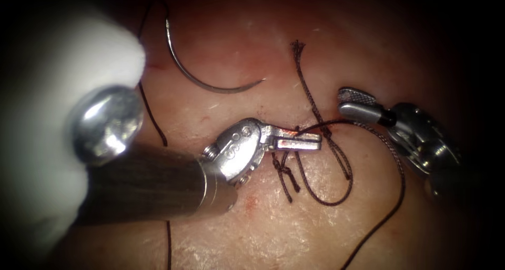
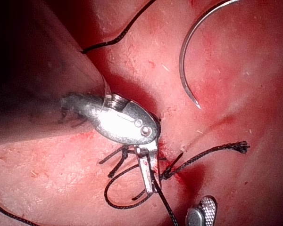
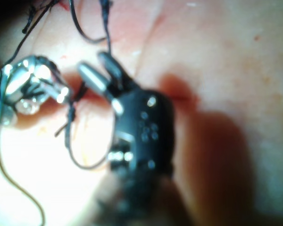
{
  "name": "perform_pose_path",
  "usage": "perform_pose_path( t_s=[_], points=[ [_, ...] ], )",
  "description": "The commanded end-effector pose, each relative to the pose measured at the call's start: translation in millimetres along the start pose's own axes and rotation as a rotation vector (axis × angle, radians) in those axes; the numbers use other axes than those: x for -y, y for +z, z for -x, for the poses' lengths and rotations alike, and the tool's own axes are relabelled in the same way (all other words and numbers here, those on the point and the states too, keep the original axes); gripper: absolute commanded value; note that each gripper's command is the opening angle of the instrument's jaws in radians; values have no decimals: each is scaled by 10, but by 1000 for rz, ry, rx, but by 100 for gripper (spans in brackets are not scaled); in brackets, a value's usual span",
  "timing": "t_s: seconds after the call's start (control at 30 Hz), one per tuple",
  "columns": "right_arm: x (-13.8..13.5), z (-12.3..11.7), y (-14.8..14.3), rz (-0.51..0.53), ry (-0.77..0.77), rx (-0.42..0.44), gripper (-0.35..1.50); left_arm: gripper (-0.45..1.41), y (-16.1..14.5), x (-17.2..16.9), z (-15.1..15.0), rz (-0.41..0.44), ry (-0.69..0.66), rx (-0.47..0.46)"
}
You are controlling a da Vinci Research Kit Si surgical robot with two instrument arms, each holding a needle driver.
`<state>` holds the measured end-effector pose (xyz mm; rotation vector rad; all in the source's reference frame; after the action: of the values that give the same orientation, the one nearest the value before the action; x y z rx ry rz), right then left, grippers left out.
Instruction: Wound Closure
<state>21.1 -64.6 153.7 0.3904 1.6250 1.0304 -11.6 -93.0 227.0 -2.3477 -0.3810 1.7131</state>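
Endoscope view: needle (image 1: 202, 75) is lying free on the tissue (image 1: 294, 233), upper left of the cut, not in the tissue and held by neither tool. Left tool (image 1: 297, 142) is reaching over the knotted thread (image 1: 321, 199), its fingers closed on a strand. Right tool (image 1: 355, 102) is sitting just right of the cut, its fingers slightly parted and holding nothing.

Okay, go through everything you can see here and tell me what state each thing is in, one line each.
Left arm's silver needle driver: jaws shut on the dark braided thread.
Right arm's silver needle driver: jaws open, holding nothing.
Curved steel needle: lying free on the tissue, not in it.
Dark braided thread: looped, frayed cut end loose.
Pale pork tissue: red-stained spots.
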Motion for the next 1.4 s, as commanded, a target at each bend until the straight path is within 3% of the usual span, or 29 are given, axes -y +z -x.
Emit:
perform_pose_path(
  t_s=[0.03,0.33,0.47,0.67,0.77,0.8,0.93,1.03,1.2,1.37,1.4],
  points=[
    [3,12,5,-4,7,1,34,-45,5,-8,13,1,-4,3],
    [3,21,4,-17,17,14,34,-45,1,-7,10,0,-5,2],
    [1,27,5,2,-17,139,55,-45,0,-5,2,1,-8,-6],
    [9,35,17,-48,-90,250,54,-45,11,-4,-22,-13,-13,-25],
    [12,38,20,-52,-108,275,54,17,20,1,-45,-72,-13,-18],
    [13,38,19,-52,-108,275,54,56,21,1,-51,-94,-30,-7],
    [15,39,19,-54,-113,282,54,104,26,2,-69,-208,-125,89],
    [19,41,19,-56,-119,293,54,120,28,3,-80,-249,-172,194],
    [28,52,25,-73,-131,322,52,123,30,4,-101,-318,-194,334],
    [30,63,34,-84,-142,364,50,123,44,-8,-108,-309,-192,415],
    [30,63,36,-86,-142,366,50,123,53,-18,-111,-301,-177,467]
  ],
)
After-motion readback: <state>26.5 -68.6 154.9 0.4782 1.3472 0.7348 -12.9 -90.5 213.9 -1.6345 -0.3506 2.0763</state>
